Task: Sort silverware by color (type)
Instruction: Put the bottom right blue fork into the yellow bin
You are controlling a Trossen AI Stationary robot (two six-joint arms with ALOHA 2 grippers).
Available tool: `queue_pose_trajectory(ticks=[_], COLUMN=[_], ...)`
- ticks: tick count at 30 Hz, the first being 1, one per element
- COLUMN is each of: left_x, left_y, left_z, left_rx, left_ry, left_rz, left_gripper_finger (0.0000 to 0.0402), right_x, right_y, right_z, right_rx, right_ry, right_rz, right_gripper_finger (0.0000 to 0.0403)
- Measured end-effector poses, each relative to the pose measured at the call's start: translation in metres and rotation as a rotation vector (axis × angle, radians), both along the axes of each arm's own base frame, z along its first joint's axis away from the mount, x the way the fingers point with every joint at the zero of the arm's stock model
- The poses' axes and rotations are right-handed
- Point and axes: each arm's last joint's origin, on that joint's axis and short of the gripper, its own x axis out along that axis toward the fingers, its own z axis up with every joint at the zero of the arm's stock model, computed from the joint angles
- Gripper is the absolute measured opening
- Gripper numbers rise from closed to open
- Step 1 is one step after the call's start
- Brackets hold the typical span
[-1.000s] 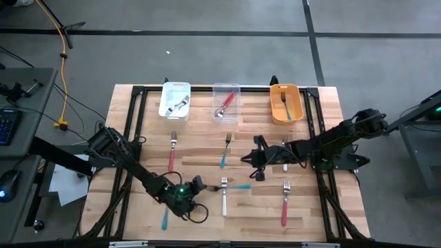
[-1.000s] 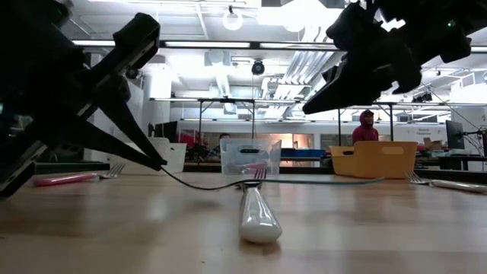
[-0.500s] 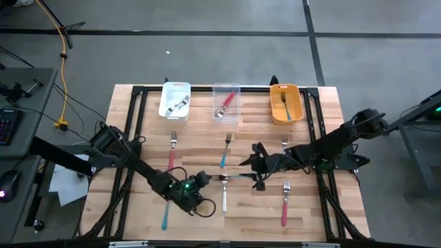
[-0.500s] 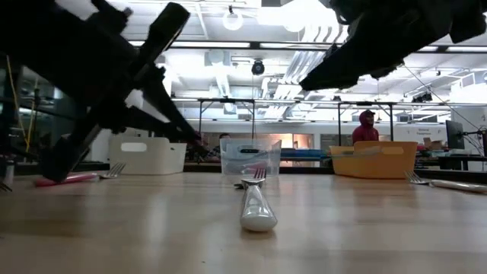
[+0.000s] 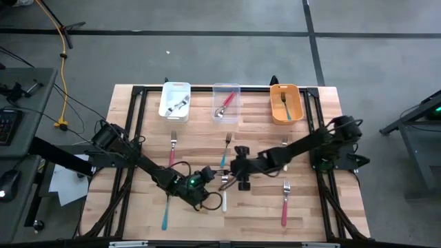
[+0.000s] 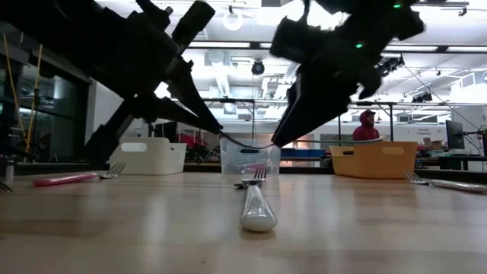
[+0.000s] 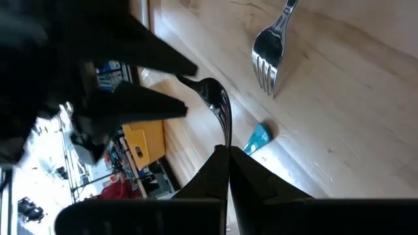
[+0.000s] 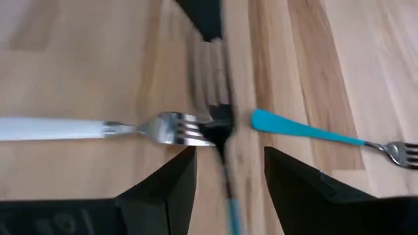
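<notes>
Two black, multi-jointed arms with thin black cables looping along their links, a small green light glowing near the left gripper (image 5: 207, 184), and tapering, wedge-shaped dark fingers (image 8: 160, 189).

Since a second ago, your right gripper (image 5: 239, 172) has swung in from slightly right of the white-handled fork (image 5: 224, 195) to just above that fork's head. Your left gripper (image 5: 209, 180), pinching a teal-handled fork (image 7: 221, 112), has slid toward the same fork's head, meeting the right gripper there.
</notes>
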Motion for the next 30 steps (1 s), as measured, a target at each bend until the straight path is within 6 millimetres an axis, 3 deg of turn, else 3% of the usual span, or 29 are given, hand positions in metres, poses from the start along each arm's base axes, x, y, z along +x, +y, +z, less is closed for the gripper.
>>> queue_pose_trajectory(ticks=[5, 13, 23, 30], left_x=[0.000, 0.000, 0.000, -0.005], left_y=[0.000, 0.001, 0.001, 0.006], left_z=[0.000, 0.001, 0.002, 0.005], left_rx=[-0.011, -0.017, -0.118, -0.315], left_ry=[-0.007, -0.026, -0.117, -0.170], left_rz=[0.013, 0.034, 0.126, 0.191], left_gripper_finger=[0.0000, 0.0000, 0.0023, 0.0073], right_x=[0.012, 0.011, 0.009, -0.004], right_y=[-0.005, -0.008, -0.006, -0.017], right_z=[-0.001, -0.003, -0.001, 0.021], right_rx=[0.025, 0.047, 0.013, -0.050], right_ry=[0.060, 0.094, 0.096, 0.092], right_rz=[0.006, 0.006, 0.008, -0.033], right_gripper_finger=[0.0133, 0.0013, 0.0008, 0.0007])
